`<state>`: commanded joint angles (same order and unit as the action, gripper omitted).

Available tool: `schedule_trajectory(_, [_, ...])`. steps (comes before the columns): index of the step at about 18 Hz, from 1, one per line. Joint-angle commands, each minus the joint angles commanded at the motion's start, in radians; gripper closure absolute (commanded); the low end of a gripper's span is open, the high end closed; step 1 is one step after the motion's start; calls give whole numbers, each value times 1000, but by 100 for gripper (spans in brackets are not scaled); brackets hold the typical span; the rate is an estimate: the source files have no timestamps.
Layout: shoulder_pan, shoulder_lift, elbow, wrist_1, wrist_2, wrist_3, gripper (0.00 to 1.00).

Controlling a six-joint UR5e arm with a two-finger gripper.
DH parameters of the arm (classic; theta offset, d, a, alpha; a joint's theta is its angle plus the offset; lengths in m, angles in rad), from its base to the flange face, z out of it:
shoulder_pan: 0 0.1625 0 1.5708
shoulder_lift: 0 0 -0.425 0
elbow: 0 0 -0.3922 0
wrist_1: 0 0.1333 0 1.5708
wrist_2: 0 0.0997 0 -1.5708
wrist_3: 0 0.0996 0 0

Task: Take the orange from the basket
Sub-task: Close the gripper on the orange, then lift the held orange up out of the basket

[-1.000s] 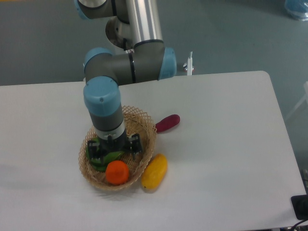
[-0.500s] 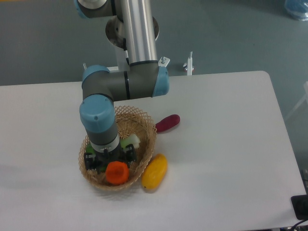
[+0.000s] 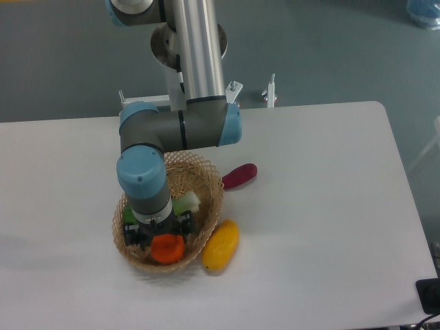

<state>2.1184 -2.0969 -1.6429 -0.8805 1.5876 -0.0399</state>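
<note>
Orange (image 3: 167, 249) — round, axisless — in basket (image 3: 210, 180).

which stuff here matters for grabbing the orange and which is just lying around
Belongs to the job:
- orange
- basket
- end effector, right above the orange

Just lying about:
- yellow fruit, on the table against the basket
- dark red item, on the table
- green vegetable, in the basket

You can see the black fingers below the grey-and-blue arm's wrist (image 3: 148, 199): they are open and grip nothing. Behind the fingers, a green vegetable (image 3: 185, 203) barely shows. The small round orange fruit (image 3: 167, 249) is part-hidden on top.
</note>
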Motion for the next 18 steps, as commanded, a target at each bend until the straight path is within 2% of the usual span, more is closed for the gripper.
schedule_trajectory(8, [0,-12,5,3,2,2,0])
schedule_trajectory(10, [0,-9,9,3,3,8,23])
schedule_trajectory(11, [0,-6,5,3,3,15,31])
schedule_trajectory(13, [0,-6,5,3,3,18,37])
schedule_trajectory(18, [2,3,6,0,2,37,38])
